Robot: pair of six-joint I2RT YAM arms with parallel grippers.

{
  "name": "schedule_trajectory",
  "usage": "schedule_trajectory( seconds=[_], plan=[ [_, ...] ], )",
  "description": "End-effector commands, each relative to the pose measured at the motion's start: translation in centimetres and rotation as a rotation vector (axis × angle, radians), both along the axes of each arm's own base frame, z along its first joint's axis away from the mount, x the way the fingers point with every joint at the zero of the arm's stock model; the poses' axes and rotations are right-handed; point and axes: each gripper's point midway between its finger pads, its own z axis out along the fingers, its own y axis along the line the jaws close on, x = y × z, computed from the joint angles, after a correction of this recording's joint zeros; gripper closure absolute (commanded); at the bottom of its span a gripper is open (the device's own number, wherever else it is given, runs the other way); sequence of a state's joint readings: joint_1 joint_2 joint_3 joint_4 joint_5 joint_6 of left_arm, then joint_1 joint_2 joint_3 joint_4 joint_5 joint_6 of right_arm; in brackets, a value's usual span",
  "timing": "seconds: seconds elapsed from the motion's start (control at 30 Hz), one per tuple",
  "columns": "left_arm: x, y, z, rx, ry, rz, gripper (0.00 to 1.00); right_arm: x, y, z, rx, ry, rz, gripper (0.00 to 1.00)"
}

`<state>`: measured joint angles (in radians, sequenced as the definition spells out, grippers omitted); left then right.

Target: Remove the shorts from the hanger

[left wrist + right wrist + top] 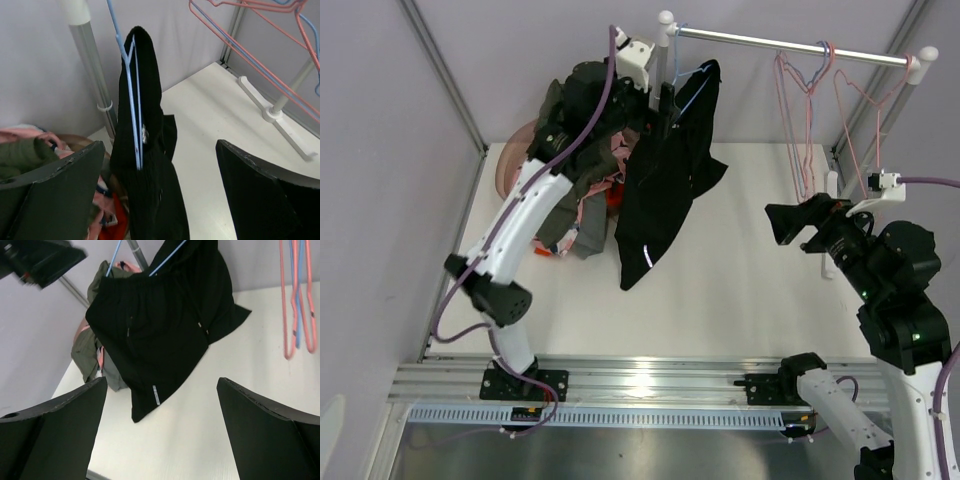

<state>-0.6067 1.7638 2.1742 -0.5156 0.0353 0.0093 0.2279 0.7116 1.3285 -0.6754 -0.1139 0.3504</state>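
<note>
Top external view: one rail (pixel 790 45) runs across the far side of the table (pixel 750 310) between two white posts. One pair of black shorts (pixel 665 190) hangs at the rail's left end. Toward the right end hang the bare hangers: at least two pink hangers (pixel 798 120) and one blue one (pixel 825 55); they overlap, so the exact count is unclear. At far left sits one round brownish basket (pixel 510 165). It holds a heap of shorts: olive shorts (pixel 560 225), pink shorts (pixel 610 160) and a patch of orange shorts (pixel 542 250) low on the near side. How many olive pairs are in the heap cannot be told. The heap spills over the basket's near rim, just left of the black pair. The right gripper (pixel 788 226) hangs over the right of the table, well apart from the black shorts, pointed left, jaws spread wide and holding nothing. Left wrist view: the black pair is draped over one light blue hanger (pixel 131 100). The left gripper (pixel 160 145) is close in front of it, jaws spread wide on either side and gripping nothing. Right wrist view: the black shorts hang face-on, a small white label near the lower hem.
</note>
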Motion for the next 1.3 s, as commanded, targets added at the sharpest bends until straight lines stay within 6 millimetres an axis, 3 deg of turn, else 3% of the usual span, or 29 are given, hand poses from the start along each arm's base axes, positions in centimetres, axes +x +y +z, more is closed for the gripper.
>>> schedule_trajectory(
  seconds=[0.0, 0.13, 0.27, 0.3, 0.33, 0.37, 0.4, 0.43, 0.47, 0.5, 0.57, 0.6, 0.63, 0.67, 0.7, 0.73, 0.77, 0.8, 0.83, 0.87, 0.97, 1.0, 1.03, 1.07, 1.17, 1.2, 1.27],
  plan=[
    [2.3, 0.1, 2.0, -0.036, -0.034, -0.062, 0.01, -1.3, 0.8, 0.9, 0.057, -0.054, 0.048, 0.01],
    [4.4, 0.5, 2.0, -0.07, -0.027, -0.042, 0.01, -1.9, 1.3, -0.1, 0.083, -0.051, 0.082, 0.01],
    [3.8, 2.1, 2.3, -0.09, -0.004, 0.029, 0.02, -0.7, 3.2, 0.8, 0.174, -0.091, 0.159, 0.01],
    [2.8, 2.9, 1.6, -0.093, 0.026, 0.048, 0.02, 1.4, 4.0, 1.1, 0.187, -0.09, 0.175, 0.01],
    [2.2, 4.0, 2.5, -0.108, 0.01, 0.086, 0.02, 2.3, 4.7, 1.4, 0.197, -0.082, 0.197, 0.01],
    [1.3, 4.7, 3.8, -0.133, -0.024, 0.094, 0.02, 3.2, 5.2, 3.2, 0.214, -0.122, 0.209, 0.01],
    [0.2, 5.3, 4.7, -0.154, -0.037, 0.099, 0.02, 6.0, 6.3, 2.4, 0.205, -0.074, 0.209, 0.01],
    [-1.6, 6.4, 4.5, -0.156, -0.031, 0.104, 0.01, 7.0, 7.5, 2.8, 0.2, -0.072, 0.221, 0.01],
    [-2.7, 6.9, 5.1, -0.177, -0.04, 0.101, 0.01, 7.5, 8.1, 5.7, 0.189, -0.135, 0.23, 0.01],
    [-3.6, 7.2, 4.6, -0.181, -0.021, 0.096, 0.01, 10.8, 9.8, 4.2, 0.161, -0.08, 0.235, 0.01],
    [-6.3, 8.7, 5.1, -0.203, -0.022, 0.1, 0.01, 13.0, 12.1, 4.8, 0.143, -0.074, 0.263, 0.0],
    [-6.7, 9.1, 3.3, -0.185, 0.014, 0.113, 0.01, 13.7, 12.7, 7.5, 0.157, -0.12, 0.269, 0.0],
    [-8.8, 10.5, 4.7, -0.209, -0.024, 0.122, 0.01, 16.6, 14.3, 5.5, 0.144, -0.063, 0.27, 0.0],
    [-8.7, 10.7, 0.9, -0.164, 0.035, 0.143, 0.01, 17.5, 15.3, 5.8, 0.15, -0.071, 0.284, 0.01],
    [-9.3, 11.2, 0.6, -0.159, 0.022, 0.147, 0.01, 18.2, 15.8, 7.6, 0.165, -0.108, 0.293, 0.0],
    [-10.1, 11.7, 0.7, -0.165, 0.009, 0.146, 0.01, 19.0, 16.5, 7.7, 0.167, -0.112, 0.302, 0.01],
    [-11.1, 12.2, -1.3, -0.153, 0.03, 0.148, 0.01, 21.3, 17.7, 5.9, 0.158, -0.081, 0.305, 0.01],
    [-11.6, 12.4, -1.2, -0.176, 0.023, 0.148, 0.01, 21.6, 18.2, 7.5, 0.17, -0.114, 0.315, 0.0],
    [-12.1, 12.6, -1.2, -0.19, 0.022, 0.145, 0.01, 22.3, 18.7, 7.4, 0.176, -0.113, 0.314, 0.0],
    [-12.7, 12.8, -2.2, -0.199, 0.042, 0.144, 0.01, 24.3, 19.5, 5.7, 0.17, -0.083, 0.31, 0.0],
    [-13.3, 12.4, -2.9, -0.218, 0.068, 0.119, 0.01, 25.7, 20.8, 6.7, 0.21, -0.117, 0.319, 0.01],
    [-13.5, 12.3, -3.6, -0.222, 0.085, 0.111, 0.01, 26.9, 21.6, 5.3, 0.213, -0.095, 0.321, 0.0],
    [-13.7, 12.1, -3.6, -0.231, 0.083, 0.101, 0.01, 27.2, 22.0, 5.8, 0.237, -0.109, 0.322, 0.01],
    [-13.8, 12.0, -3.8, -0.24, 0.091, 0.093, 0.01, 28.4, 22.7, 4.2, 0.236, -0.082, 0.322, 0.01],
    [-14.3, 11.9, -4.2, -0.242, 0.098, 0.077, 0.01, 29.3, 24.0, 3.9, 0.242, -0.072, 0.32, 0.01],
    [-14.4, 11.9, -4.4, -0.24, 0.101, 0.077, 0.01, 30.2, 24.5, 2.6, 0.235, -0.053, 0.312, 0.03],
    [-14.5, 11.8, -4.4, -0.236, 0.1, 0.071, 0.01, 30.3, 25.2, 2.3, 0.236, -0.054, 0.313, 0.2]
  ],
)
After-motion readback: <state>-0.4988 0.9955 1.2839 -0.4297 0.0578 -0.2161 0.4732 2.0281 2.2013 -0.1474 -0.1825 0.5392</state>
